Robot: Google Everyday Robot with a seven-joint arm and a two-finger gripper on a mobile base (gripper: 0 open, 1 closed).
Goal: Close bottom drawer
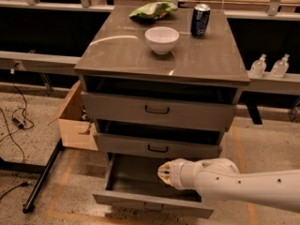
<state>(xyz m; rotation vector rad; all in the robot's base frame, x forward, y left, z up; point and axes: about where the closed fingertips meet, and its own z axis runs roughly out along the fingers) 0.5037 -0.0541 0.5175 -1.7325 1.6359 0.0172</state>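
The grey cabinet (pixel 164 55) has three drawers. The bottom drawer (pixel 140 201) is pulled far out and looks empty, with a low front panel and a small central handle (pixel 151 206). The middle drawer (pixel 157 147) and the top drawer (pixel 158 109), both with black handles, stand slightly out. My white arm reaches in from the lower right. Its gripper (pixel 164 173) is over the open bottom drawer, just below the middle drawer's front and right of centre.
On the cabinet top are a white bowl (pixel 161 39), a blue can (pixel 200 20) and a green bag (pixel 152 11). A cardboard box (pixel 75 121) stands left of the cabinet. Cables (pixel 14 121) and a black stand leg (pixel 44 177) lie on the floor at left. Two bottles (pixel 269 65) stand at right.
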